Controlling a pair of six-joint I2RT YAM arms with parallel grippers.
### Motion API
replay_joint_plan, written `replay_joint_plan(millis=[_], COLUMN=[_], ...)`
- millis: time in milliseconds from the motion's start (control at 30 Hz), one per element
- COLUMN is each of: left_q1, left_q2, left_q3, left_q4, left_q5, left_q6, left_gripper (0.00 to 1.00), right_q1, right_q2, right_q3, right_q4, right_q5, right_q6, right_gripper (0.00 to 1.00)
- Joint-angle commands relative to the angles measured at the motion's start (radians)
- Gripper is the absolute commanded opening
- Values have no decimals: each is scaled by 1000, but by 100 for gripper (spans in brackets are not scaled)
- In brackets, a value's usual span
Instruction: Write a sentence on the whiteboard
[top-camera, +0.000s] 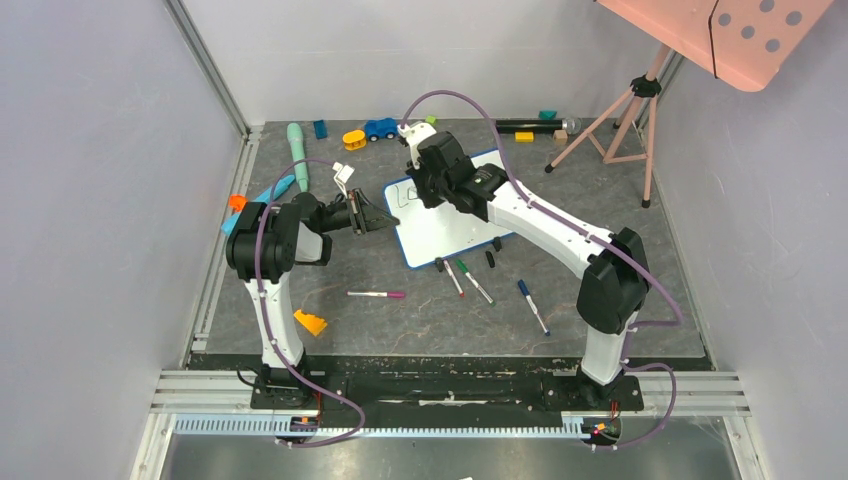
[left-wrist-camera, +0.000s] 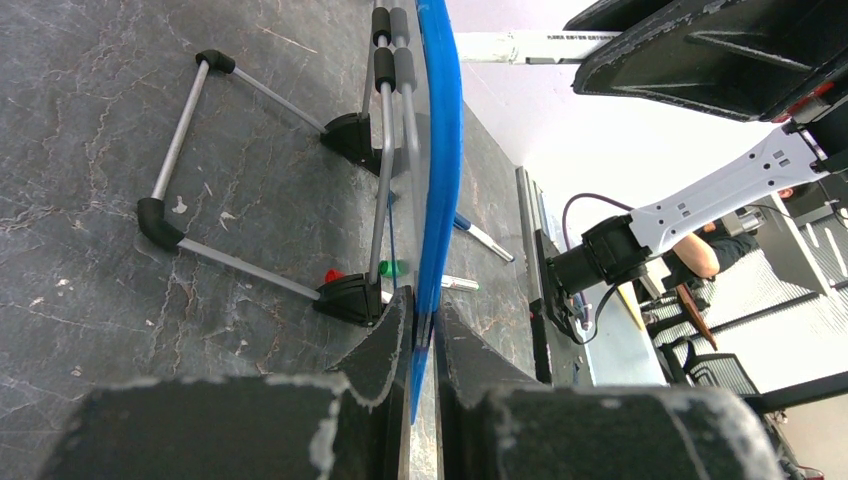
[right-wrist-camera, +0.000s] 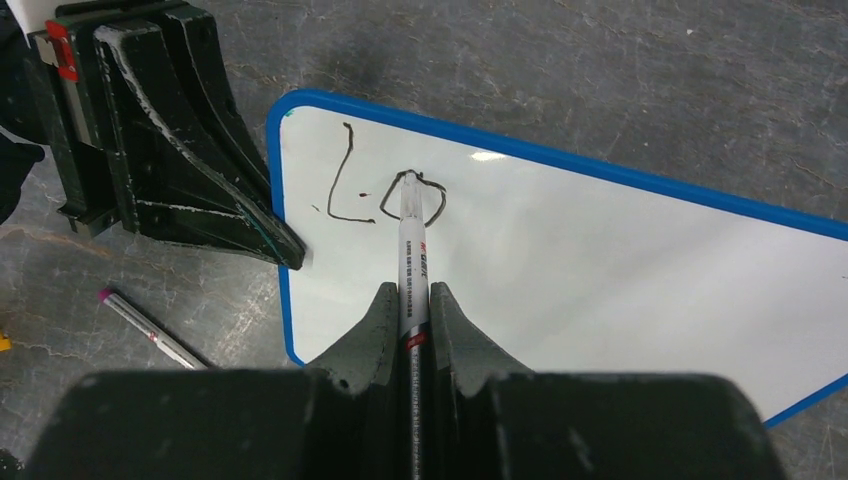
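Note:
The whiteboard (top-camera: 440, 228), white with a thin blue frame, stands tilted at the table's middle; it also shows in the right wrist view (right-wrist-camera: 600, 260). My left gripper (top-camera: 385, 216) is shut on its left edge, seen edge-on in the left wrist view (left-wrist-camera: 440, 180) between my fingers (left-wrist-camera: 422, 320). My right gripper (right-wrist-camera: 410, 295) is shut on a white marker (right-wrist-camera: 411, 255), tip touching the board. The sentence (right-wrist-camera: 385, 190) stands as dark letters "L" and "o" near the board's top left corner.
Several loose markers (top-camera: 470, 280) lie in front of the board, a pink-capped one (top-camera: 377, 294) to the left. An orange wedge (top-camera: 309, 322) is near the left base. Toys line the back edge (top-camera: 380, 128). A pink tripod stand (top-camera: 625, 115) is at back right.

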Motion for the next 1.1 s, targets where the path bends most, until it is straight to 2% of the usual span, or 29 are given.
replay_joint_plan(millis=[0,267,633,1067], left_q1=[-12,-12,-12,-10], left_q2=[-31,-32,-37,-45], left_q3=[-21,-21,-33,-43], left_q4=[48,48,48,48], left_q5=[71,72,67,67], left_q6=[7,7,13,20], left_gripper=[2,2,2,2], right_q1=[-6,-5,-21,-29], right_q2=[-2,-108,-219,-245], right_q3=[21,-63,-205,-244], right_q4=[48,75,136,162], right_q5=[-16,-63,-14,35], right_q6=[-4,-18,-13,-7], right_gripper=[0,0,0,0])
